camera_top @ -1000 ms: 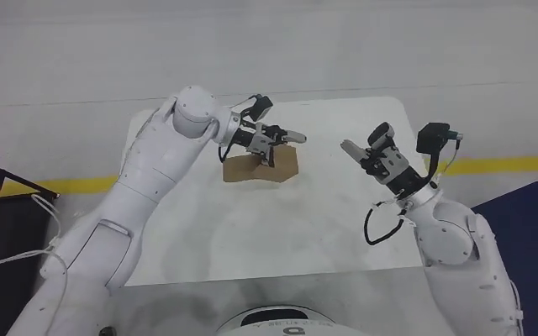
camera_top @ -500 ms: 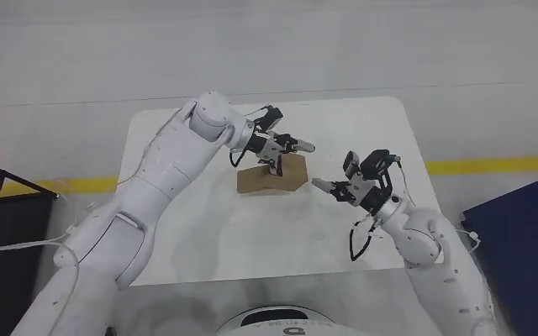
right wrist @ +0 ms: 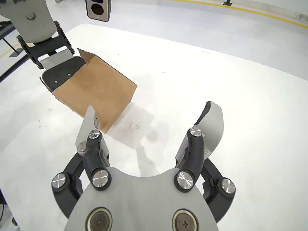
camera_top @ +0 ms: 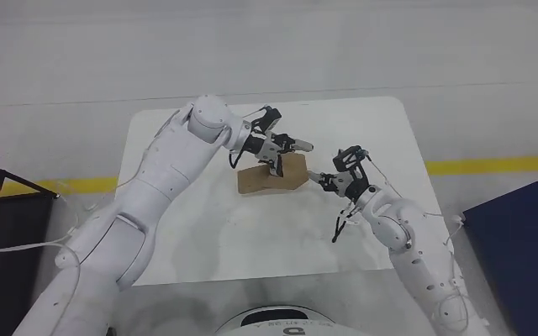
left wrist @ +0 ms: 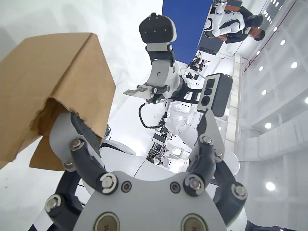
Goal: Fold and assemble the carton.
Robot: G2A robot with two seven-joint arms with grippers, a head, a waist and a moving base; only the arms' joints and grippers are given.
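Held up above the white counter [camera_top: 361,126], the brown corrugated cardboard carton [right wrist: 101,92] hangs as a slanted, half-opened sleeve. One end gapes with a ragged edge, and none of its end flaps is visibly tucked or closed. The left tool [camera_top: 290,157] is at that open end with its fingers spread wide: one dark-padded finger is pushed inside the mouth, under the top panel, and the other hangs free, well clear of the cardboard, so nothing is pinched. The right tool [right wrist: 149,111] is likewise spread wide and holds nothing; the carton's nearest corner lies just ahead of one of its fingers, and whether they touch I cannot tell. By my reading the job is at an early stage: the sleeve wants squaring up, then the flaps at both ends need folding in and closing.
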